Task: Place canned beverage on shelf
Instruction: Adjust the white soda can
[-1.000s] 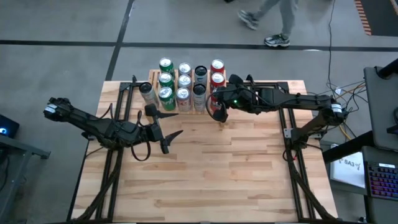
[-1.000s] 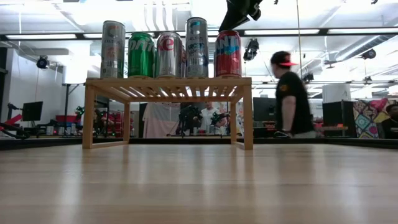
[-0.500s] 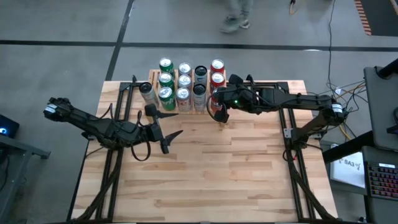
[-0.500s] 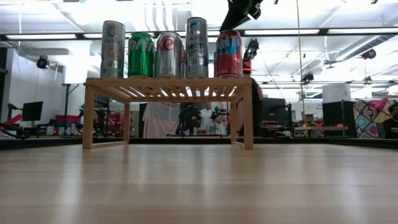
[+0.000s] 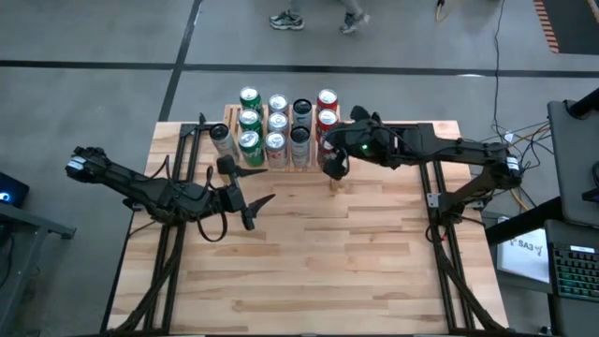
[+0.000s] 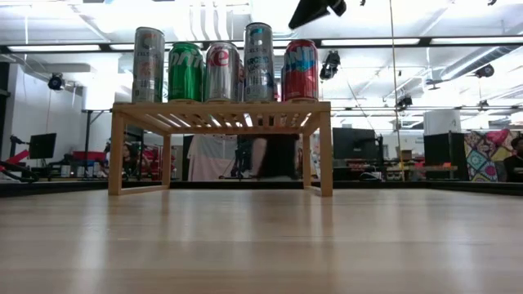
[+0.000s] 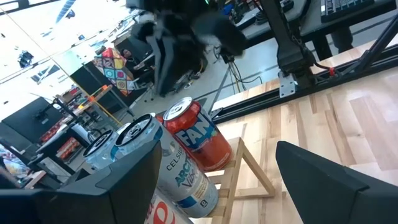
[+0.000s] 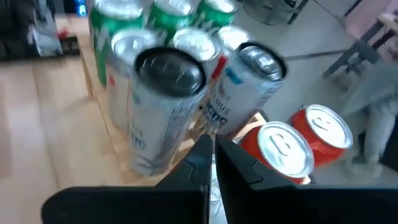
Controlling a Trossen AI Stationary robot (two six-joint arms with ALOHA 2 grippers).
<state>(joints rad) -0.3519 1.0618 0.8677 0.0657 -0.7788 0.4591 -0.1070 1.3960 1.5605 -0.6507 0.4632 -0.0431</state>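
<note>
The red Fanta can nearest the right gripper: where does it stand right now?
In the low view the red Fanta can stands upright at the right end of the light-wood slatted shelf, beside a tall silver-blue can, with the shut right gripper above it.

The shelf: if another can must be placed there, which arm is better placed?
Probably left: the left gripper is open over bare table near the shelf; the right gripper is shut, empty, beside the cans.

A red can (image 7: 196,134) stands at the corner of the wooden shelf (image 7: 247,169). A white and blue can (image 7: 180,171) stands just beside the red can. The right claw (image 7: 166,53) hangs above the red can, apart from it.
</note>
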